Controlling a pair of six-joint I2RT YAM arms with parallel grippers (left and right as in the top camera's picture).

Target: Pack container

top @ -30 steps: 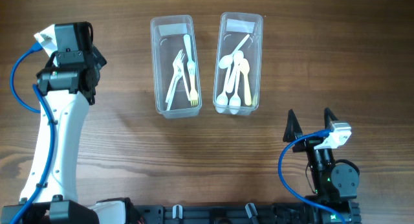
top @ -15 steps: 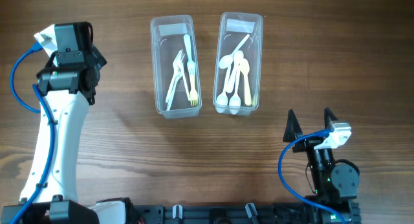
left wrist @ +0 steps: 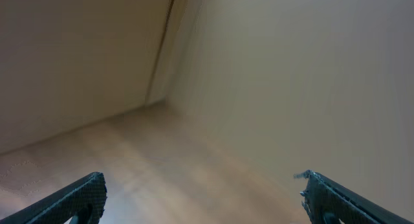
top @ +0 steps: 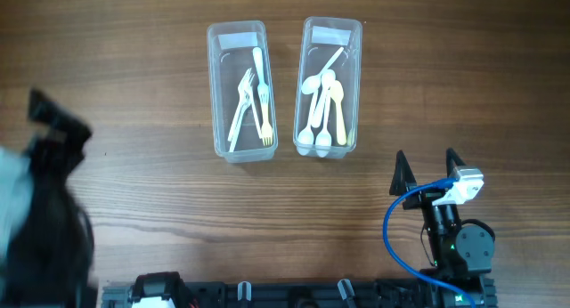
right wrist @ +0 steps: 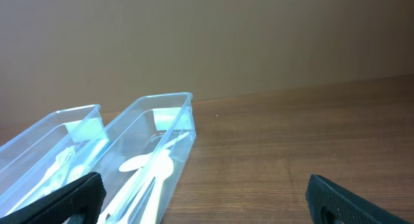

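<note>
Two clear plastic containers stand side by side at the far middle of the table. The left container [top: 215,94] holds pale forks and a knife [top: 254,99]. The right container [top: 359,85] holds several pale spoons [top: 322,108]. My right gripper [top: 427,164] is open and empty, near the table's front right, pointing to the far side, right of the containers. In the right wrist view my right gripper [right wrist: 204,185] faces bare table, with the spoon container [right wrist: 165,98] and the fork container [right wrist: 71,112] off to the left. My left arm [top: 44,192] is a dark blur at the left edge. My left gripper [left wrist: 202,185] is open and empty.
The wooden table [top: 160,201] runs around the containers. The left wrist view shows only blurred table surface [left wrist: 162,159] and a plain beige wall [left wrist: 291,68]. The arm bases and a black rail [top: 294,295] sit along the front edge.
My left arm has swung fast from its outstretched pose at the far left up and back towards the left front edge, and is now blurred. The right arm and both containers have not moved.
</note>
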